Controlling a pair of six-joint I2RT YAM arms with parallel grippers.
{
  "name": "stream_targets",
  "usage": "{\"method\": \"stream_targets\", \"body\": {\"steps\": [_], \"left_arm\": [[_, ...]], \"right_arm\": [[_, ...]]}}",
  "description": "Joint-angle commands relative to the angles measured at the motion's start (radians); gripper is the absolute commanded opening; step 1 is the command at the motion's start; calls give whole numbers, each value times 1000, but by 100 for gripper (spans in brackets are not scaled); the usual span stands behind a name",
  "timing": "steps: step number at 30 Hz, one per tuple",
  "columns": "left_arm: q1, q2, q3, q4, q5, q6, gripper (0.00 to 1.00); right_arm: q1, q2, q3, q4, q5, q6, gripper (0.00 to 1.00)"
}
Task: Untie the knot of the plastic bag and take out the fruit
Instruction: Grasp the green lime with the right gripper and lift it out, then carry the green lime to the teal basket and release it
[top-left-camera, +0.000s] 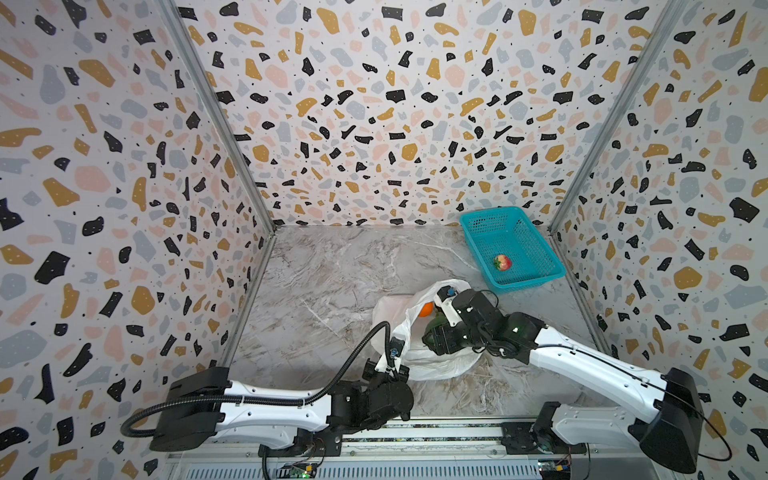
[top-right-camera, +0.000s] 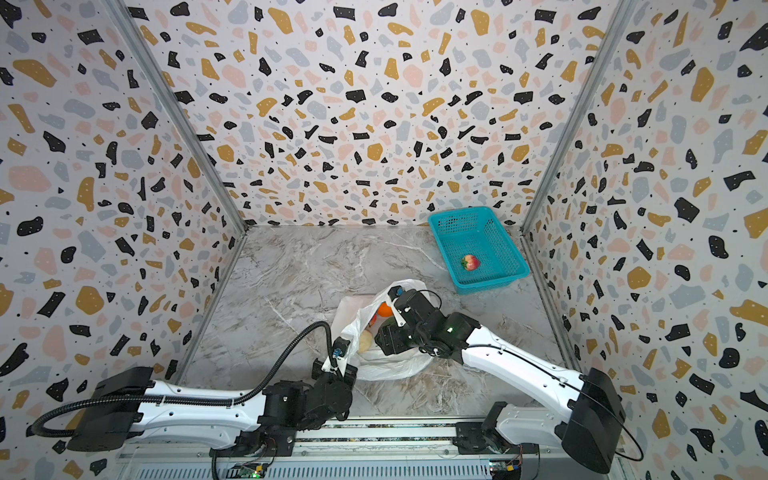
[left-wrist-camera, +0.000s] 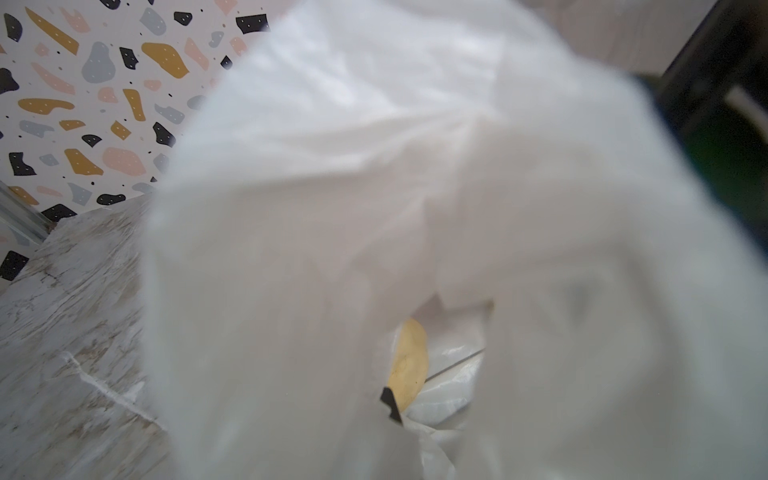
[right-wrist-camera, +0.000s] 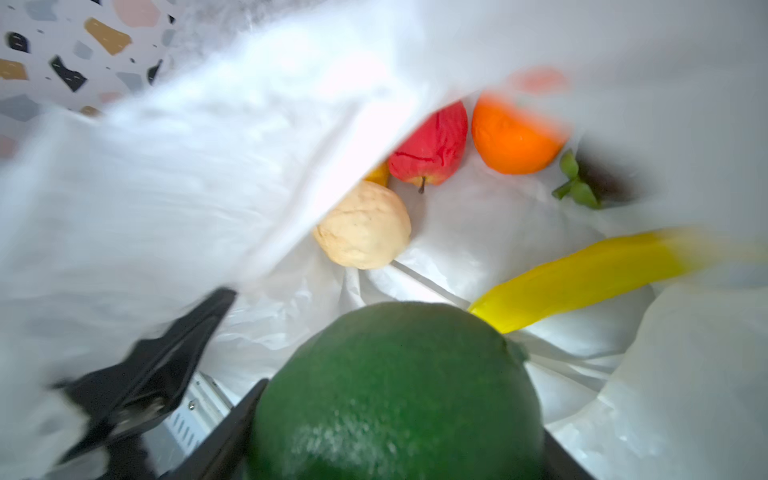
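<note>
A robot lab booth: terrazzo-print walls (top-left-camera: 374, 104) enclose a marble-look tabletop (top-left-camera: 332, 270) and metal rail (top-left-camera: 449, 432)

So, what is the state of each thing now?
Thin white plastic bag: mouth open, no knot seen.
Round green fruit: gripped, inside bag.
Left claw: shut on bag's edge.
Right claw: shut on green fruit.
Teal mesh basket: holds one pinkish fruit.
Round orange fruit: loose inside bag.
</note>
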Motion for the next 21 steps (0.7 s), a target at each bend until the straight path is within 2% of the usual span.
{"method": "stream_targets", "body": {"steps": [1,7,11,17,21], "left_arm": [[5,7,40,4,-33,9,0],[5,9,46,-1,-33,9,0],[6,11,48,3,-36,13,0],[5,12,50,15,-35,24,0],[6,16,51,22,-31,32,0]], "right_arm": [[-68,-48,114,-135,-8,-75,50],[-307,-7,300,-186,-81,-204,50],[-464,34,323,-128,-123,-254,50],[-635,125,306,17,-153,-217,50],[-714,197,284,128,-128,-176,50]]}}
